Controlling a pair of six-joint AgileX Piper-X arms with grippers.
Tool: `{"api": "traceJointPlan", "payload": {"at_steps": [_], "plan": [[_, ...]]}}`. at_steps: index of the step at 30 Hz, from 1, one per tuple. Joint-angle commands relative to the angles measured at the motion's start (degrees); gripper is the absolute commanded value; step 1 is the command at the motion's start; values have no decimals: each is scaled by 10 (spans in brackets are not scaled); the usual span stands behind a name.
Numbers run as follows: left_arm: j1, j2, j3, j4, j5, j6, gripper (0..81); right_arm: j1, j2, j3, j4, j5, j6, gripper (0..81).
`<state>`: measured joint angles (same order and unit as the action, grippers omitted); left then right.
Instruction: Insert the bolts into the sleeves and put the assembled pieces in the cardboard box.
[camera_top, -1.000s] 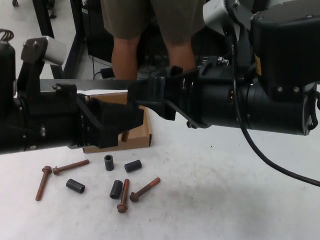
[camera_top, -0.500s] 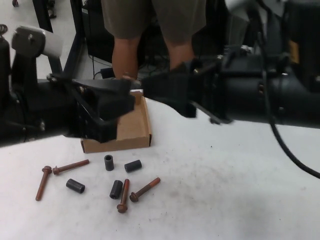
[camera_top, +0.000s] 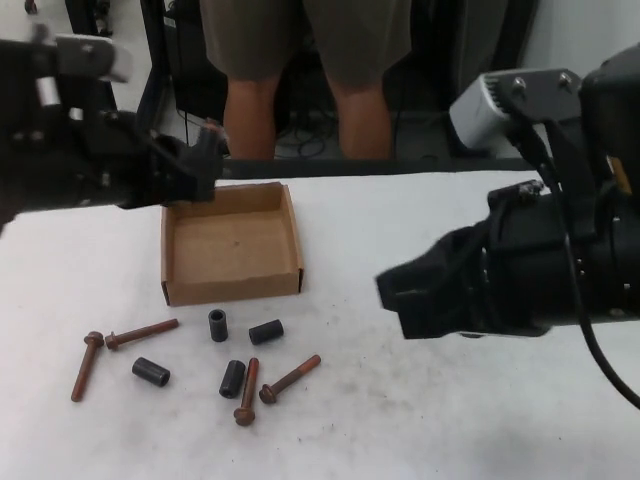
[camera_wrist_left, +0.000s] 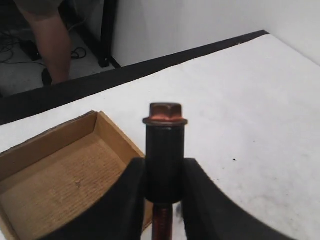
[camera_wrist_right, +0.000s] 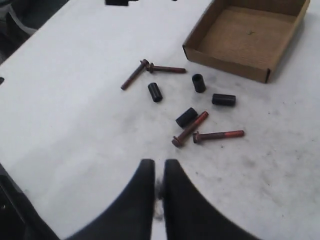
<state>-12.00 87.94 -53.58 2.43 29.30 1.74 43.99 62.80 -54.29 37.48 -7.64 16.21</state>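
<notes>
**Bolt seated in sleeve, hands now apart**

The left hand (camera_wrist_left: 164, 169) pinches a sleeve (camera_wrist_left: 164, 155) with a bolt (camera_wrist_left: 165, 114) through it. The head sits on top and the shank pokes out below. It holds the pair in the air near the far-left corner of the box (camera_top: 232, 286), seemingly not yet over its floor. The right hand (camera_wrist_right: 159, 167) has its fingers pressed together on nothing. A second ago both hands met above the box. Since then they have drawn apart, the left going back and the right swinging off to the box's right. I read that as the insertion done and the drop still owed, since the box holds nothing yet. Four loose bolts (camera_top: 290, 378) and four loose sleeves (camera_top: 266, 332) lie on the tabletop (camera_top: 450, 420) just in front of the box, so four more rounds likely follow.
</notes>
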Motion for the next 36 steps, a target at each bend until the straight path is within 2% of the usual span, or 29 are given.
{"api": "traceJointPlan", "payload": {"at_steps": [1,7,14,17,23,26,31,36], "plan": [[1,57,-44,16,8,5,8,-11,-7,-7,18,0,-14,1],[1,178,-120,69,3,-1,8,-42,-7,-7,70,-1,-44,2],[-1,247,-163,90,-17,-17,1,-53,-7,-7,78,-4,-50,2],[-1,248,-163,88,-36,-17,81,-53,-7,-7,78,-4,-61,2],[-1,248,-163,88,-42,-37,329,-53,-7,-7,77,-4,-63,2],[-1,248,-163,88,-44,-55,387,-53,-7,-7,77,-4,-63,2],[-1,237,-163,88,-18,-69,387,-53,-7,-7,77,-4,-63,2],[-1,190,-163,101,26,-91,263,-53,-7,-7,77,-4,-63,2]]}}
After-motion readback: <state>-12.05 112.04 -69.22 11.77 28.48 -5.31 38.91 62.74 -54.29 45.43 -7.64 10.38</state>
